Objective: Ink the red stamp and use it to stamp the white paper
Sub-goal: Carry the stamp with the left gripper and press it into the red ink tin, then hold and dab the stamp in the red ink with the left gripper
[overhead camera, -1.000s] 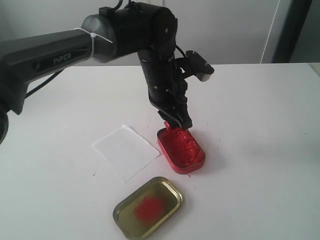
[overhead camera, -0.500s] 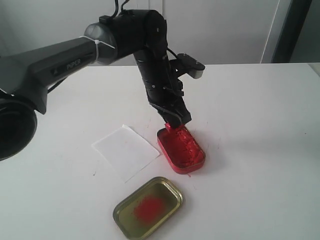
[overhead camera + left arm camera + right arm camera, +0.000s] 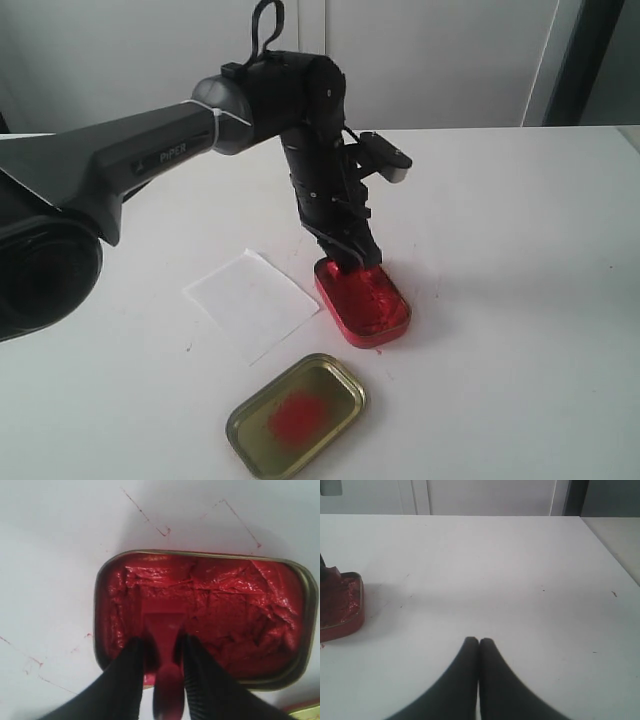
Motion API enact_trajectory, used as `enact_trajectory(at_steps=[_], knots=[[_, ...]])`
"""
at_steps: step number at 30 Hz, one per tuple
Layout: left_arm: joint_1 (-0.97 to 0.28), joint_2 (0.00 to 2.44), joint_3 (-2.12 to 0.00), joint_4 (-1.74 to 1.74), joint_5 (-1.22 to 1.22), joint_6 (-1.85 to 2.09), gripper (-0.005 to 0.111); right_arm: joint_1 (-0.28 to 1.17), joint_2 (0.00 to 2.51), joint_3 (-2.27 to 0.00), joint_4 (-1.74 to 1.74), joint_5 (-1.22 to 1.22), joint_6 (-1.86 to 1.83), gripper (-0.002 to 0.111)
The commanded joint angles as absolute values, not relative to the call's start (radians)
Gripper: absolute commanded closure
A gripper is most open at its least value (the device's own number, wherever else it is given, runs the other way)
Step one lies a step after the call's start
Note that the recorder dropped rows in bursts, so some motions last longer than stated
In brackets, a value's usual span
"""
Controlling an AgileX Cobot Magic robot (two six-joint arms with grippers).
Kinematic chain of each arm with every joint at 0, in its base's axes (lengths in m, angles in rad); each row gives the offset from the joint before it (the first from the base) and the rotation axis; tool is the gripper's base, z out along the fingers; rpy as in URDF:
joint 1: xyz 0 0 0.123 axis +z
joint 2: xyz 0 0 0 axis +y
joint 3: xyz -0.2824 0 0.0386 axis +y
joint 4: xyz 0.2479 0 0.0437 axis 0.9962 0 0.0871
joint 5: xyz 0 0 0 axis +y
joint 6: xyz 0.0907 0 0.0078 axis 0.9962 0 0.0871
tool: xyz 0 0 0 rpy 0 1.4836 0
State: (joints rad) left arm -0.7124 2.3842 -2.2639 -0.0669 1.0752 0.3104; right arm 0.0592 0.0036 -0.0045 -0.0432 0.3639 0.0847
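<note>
two tins lie on the white desk [image 3: 500, 300] in the exterior view. nearest, at about 6 o'clock in the scene, is the gold tin lid [image 3: 296, 416], open side up with a red smear inside. beyond it the white paper [image 3: 252, 303] lies flat and unmarked at roughly 9 o'clock from the red ink tin [image 3: 362, 303]. the two are just beside each other, and i cannot tell if they touch. the left gripper [image 3: 350, 252] points down over the tin's far end, at the tin's 12 o'clock. the left wrist view shows its black fingers [image 3: 131, 670] pinching the narrow handle of the red stamp [image 3: 164, 625], whose block base is still above the creased red paste near one short end of the tin. the right gripper [image 3: 479, 645] hangs over bare desk, fingers pressed together with nothing between them, well apart from the ink tin.
</note>
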Motion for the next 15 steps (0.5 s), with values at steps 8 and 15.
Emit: enact_trajectory(at_steps=[8,15], knots=[[-0.758,2.404,-2.271,0.032,1.052,0.313,0.107,0.060,0.000,0.000,-0.049,0.350,0.085,0.108],[-0.758,2.413,-2.271,0.063,1.046,0.338,0.107,0.060,0.000,0.000,-0.049,0.350,0.085,0.108]])
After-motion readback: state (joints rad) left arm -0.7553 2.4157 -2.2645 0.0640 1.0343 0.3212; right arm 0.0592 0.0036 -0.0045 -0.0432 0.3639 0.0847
